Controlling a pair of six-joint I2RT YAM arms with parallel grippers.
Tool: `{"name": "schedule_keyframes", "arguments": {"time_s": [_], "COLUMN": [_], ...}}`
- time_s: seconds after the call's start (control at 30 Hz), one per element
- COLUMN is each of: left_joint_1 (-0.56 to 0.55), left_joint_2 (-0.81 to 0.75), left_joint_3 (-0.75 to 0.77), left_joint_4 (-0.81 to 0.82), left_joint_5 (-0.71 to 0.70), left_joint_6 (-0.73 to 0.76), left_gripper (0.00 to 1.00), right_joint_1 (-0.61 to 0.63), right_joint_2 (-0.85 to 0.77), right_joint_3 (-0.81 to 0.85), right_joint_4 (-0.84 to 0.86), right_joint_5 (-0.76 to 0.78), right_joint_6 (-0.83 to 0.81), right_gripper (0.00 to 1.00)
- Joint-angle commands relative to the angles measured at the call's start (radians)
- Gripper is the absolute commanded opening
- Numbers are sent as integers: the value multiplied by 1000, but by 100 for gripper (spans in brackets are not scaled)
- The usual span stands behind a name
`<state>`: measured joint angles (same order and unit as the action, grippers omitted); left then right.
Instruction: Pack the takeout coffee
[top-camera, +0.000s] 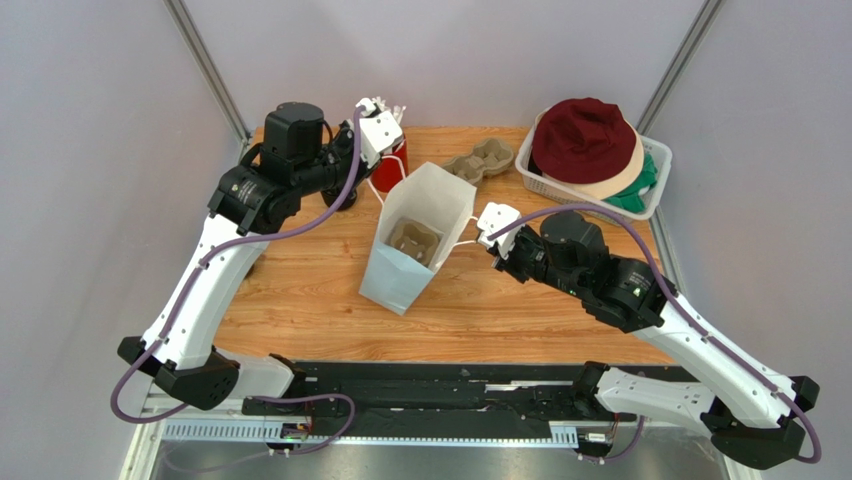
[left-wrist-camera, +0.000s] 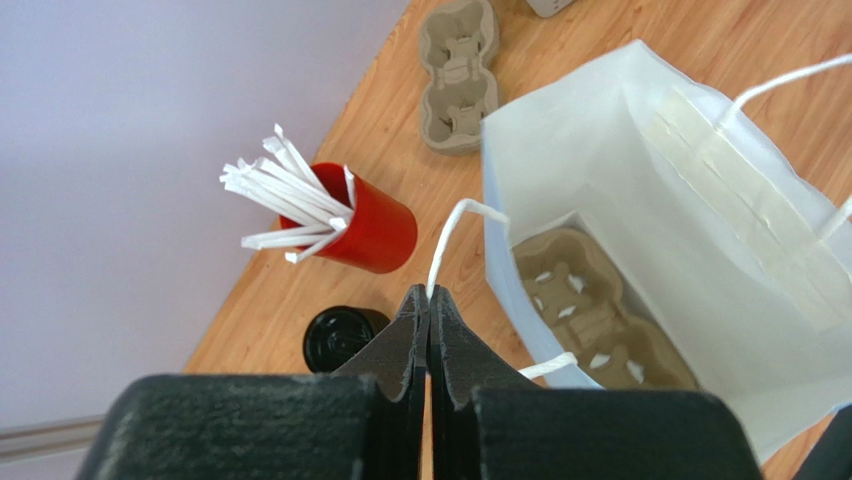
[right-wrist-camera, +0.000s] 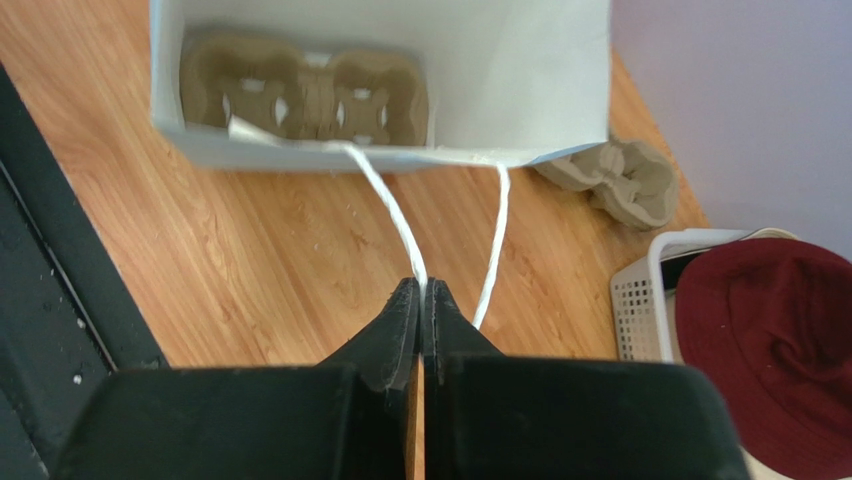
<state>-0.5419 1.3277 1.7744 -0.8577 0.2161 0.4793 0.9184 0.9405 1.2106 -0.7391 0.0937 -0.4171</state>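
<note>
A white paper bag (top-camera: 440, 195) stands open mid-table with a brown pulp cup carrier (top-camera: 415, 240) lying in its bottom. My left gripper (left-wrist-camera: 429, 292) is shut on the bag's left string handle (left-wrist-camera: 447, 235), beside the bag's far-left rim (top-camera: 375, 178). My right gripper (right-wrist-camera: 422, 285) is shut on the right string handle (right-wrist-camera: 392, 215), just right of the bag (top-camera: 480, 240). Both handles are drawn outward, which holds the mouth open. The brown takeout coffee cup with its black lid is not in view.
A red cup of white straws (left-wrist-camera: 370, 232) stands left of the bag, with a squat all-black round piece (left-wrist-camera: 340, 338) near it. A spare pulp carrier (top-camera: 482, 160) lies behind the bag. A white basket (top-camera: 655, 190) holding hats sits at the back right.
</note>
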Motion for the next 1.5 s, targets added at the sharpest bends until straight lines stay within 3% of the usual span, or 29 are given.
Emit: {"name": "schedule_keyframes", "arguments": {"time_s": [0.0, 0.17, 0.37, 0.8, 1.0, 1.23, 1.47], "left_joint_1": [-3, -38, -82, -141, -141, -139, -138], "left_joint_2": [34, 42, 65, 74, 71, 67, 38], "left_joint_3": [103, 108, 70, -47, -38, -59, -53], "left_joint_4": [-72, -131, -208, -359, -412, -448, -359], "left_joint_5": [49, 101, 147, 252, 272, 264, 142], "left_joint_6": [59, 93, 157, 255, 286, 298, 245], "left_gripper": [0, 0, 0, 0, 0, 0, 0], "right_joint_1": [-1, 17, 51, 238, 293, 404, 412], "right_joint_2": [-29, -48, -72, -69, -39, 24, 20], "right_joint_3": [-116, -250, -345, -514, -516, -510, -438], "right_joint_4": [-14, -40, -66, 64, 112, 153, 184], "right_joint_5": [-71, -192, -199, -101, -95, 43, 173], "right_joint_6": [-41, -75, -120, -104, -91, -80, -89], "right_gripper": [0, 0, 0, 0, 0, 0, 0]}}
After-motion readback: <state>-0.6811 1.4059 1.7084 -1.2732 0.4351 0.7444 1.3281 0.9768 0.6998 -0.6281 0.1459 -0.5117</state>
